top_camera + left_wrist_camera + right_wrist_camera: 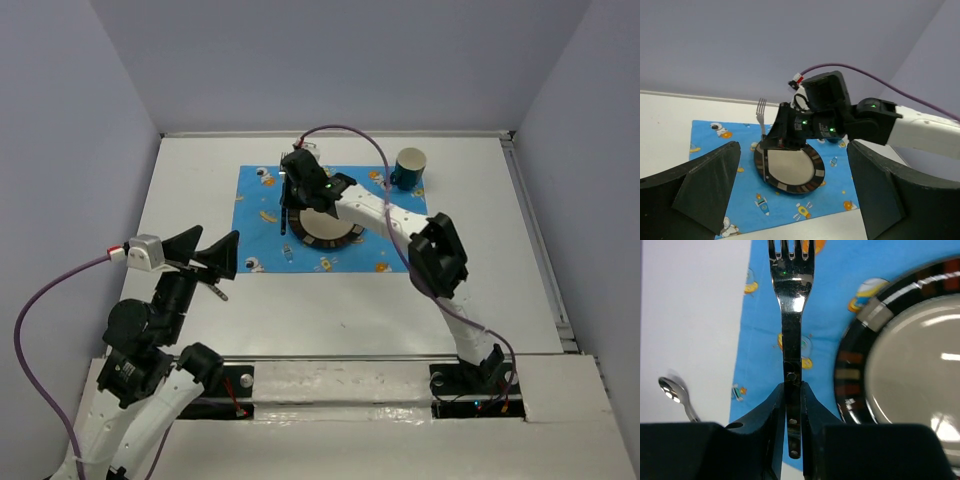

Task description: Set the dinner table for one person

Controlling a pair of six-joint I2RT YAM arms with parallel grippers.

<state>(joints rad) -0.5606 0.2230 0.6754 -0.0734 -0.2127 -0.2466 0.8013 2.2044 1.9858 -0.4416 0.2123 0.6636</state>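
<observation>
- White dinner table [300, 320] lies beneath both arms; its placemat [262, 215] sits under the right gripper [792, 390].
- We see this gripper clamped on the fork [791, 315] handle, long axis straight ahead, tines foremost, plate [910, 370] just beside on its right.
- The left gripper [216, 250] is spread wide and empty, well apart from the fork.

Top external: high above and behind the arm bases, looking down on the whole surface [200, 300], plate [325, 228] small at mid-view. Left wrist: raised, well short of the plate, facing it across the placemat [740, 132]. Right wrist: close in, looking down along the fork [791, 315] beside the plate's left rim. Common to all three: plate and placemat.
</observation>
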